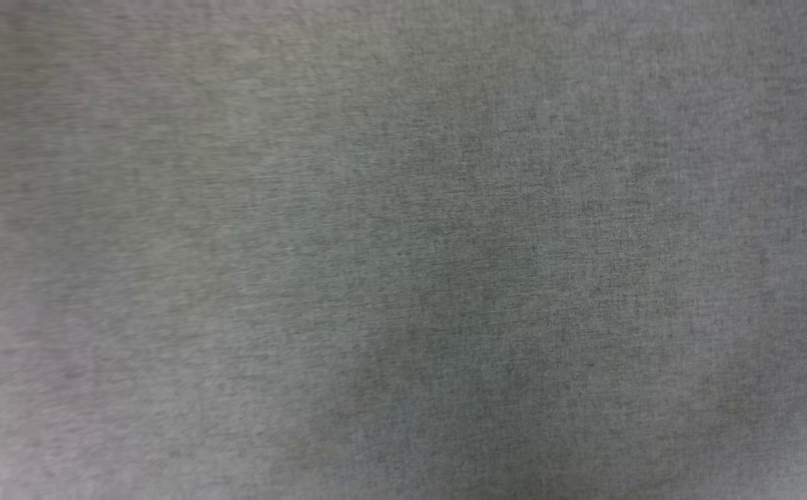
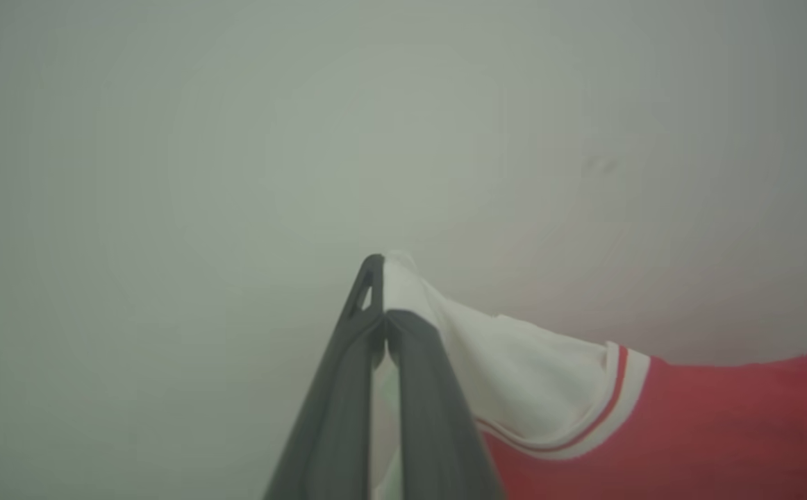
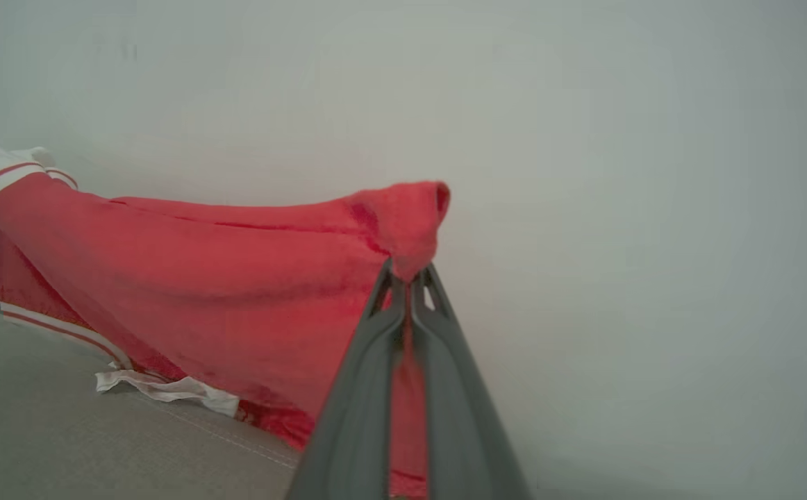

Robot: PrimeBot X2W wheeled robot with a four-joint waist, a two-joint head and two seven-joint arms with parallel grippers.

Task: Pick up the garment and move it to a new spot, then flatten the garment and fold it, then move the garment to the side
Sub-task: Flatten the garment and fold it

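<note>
In the left wrist view the left gripper [image 2: 384,305] rises from the bottom centre with its jaws pinched tight on a fold of white sleeve that pokes out just above the tips. From there the garment [image 2: 688,430] runs to the lower right of the frame: white sleeve, then red-and-white striped trim, then red body.

In the right wrist view the right gripper [image 3: 409,281], also at bottom centre, is clamped on a bunched corner of red cloth that bulges over its tips. The red fabric stretches away to the left edge, where striped trim and white show. Its lower edge rests on the grey woven surface [image 3: 63,430] at lower left.

The head view, slightly blurred, shows the same kind of grey weave
</note>
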